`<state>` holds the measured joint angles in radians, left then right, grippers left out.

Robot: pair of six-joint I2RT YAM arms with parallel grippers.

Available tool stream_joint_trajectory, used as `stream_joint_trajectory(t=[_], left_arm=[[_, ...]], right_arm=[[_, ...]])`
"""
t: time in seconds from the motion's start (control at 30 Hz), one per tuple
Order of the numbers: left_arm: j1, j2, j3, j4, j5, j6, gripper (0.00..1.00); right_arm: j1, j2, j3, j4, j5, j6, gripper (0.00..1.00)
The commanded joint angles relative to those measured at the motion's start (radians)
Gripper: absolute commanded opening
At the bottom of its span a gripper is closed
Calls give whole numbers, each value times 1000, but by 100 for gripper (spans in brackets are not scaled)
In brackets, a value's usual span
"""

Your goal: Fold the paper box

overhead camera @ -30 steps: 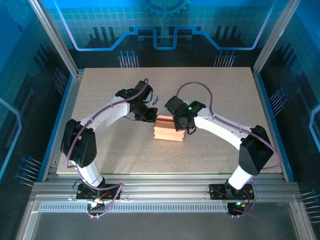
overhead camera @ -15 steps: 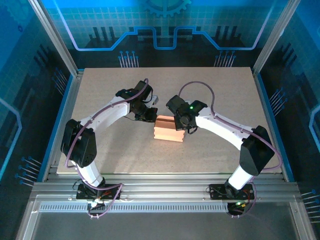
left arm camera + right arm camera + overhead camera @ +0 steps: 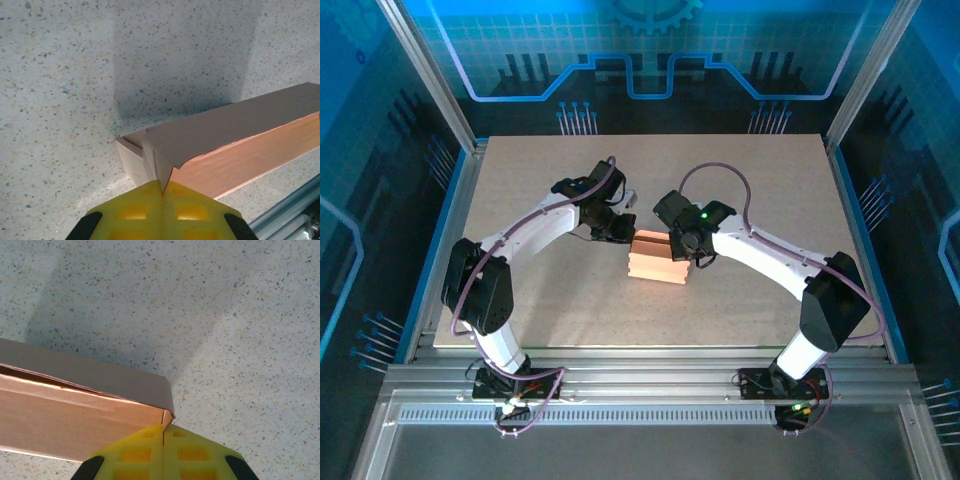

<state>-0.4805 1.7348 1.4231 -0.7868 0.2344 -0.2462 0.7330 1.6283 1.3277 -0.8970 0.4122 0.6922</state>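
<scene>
Left arm (image 3: 535, 235): reaches from its base at the near left edge in toward the middle of the table (image 3: 770, 180), wrist bent toward the left end of the box.
Left gripper (image 3: 162, 187): the 2 yellow fingers are pressed together with no gap between them. Their tips touch the pointed corner of a flap at the box's end. I cannot tell whether any card is caught in the seam.
Paper box (image 3: 657, 262): salmon-orange, partly folded and up off the table near its centre between the 2 wrists, its long side running roughly left to right. In the left wrist view the top panel bends over the end and a pale end wall shows under it – that corner is not lying flush. In the right wrist view a thin dark slit runs under the top panel along the long side.
Right gripper (image 3: 163, 432): clenched as well, the fingers meeting in 1 line, the tips against the box's lower corner – pinch or plain contact, I cannot tell.
Right arm (image 3: 770, 255): comes in from the near right base, a green light showing on its wrist.
</scene>
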Motion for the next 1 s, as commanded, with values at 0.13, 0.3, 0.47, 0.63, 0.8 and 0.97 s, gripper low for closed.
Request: stream_joint_trajectory(t=[0.13,0.3,0.47,0.63,0.8,0.97], left_arm=[[9,-14,-1,23,98,-40,0],[26,-20,-10,57,130,-78,0],[27,-5,-17,81,143,-80,0],[27,-8,-41,114,126,-67,0],[24,-15,-65,146,137,-100,0],[25,-52,-100,183,124,-134,0]], right_arm=[[22,-25,-40,30,46,-2,0],[29,-61,-84,98,82,-13,0],[43,-71,-97,118,104,-18,0],[54,-85,-110,158,126,-22,0],[80,-98,-114,181,165,-28,0],[93,-113,-130,232,186,-43,0]])
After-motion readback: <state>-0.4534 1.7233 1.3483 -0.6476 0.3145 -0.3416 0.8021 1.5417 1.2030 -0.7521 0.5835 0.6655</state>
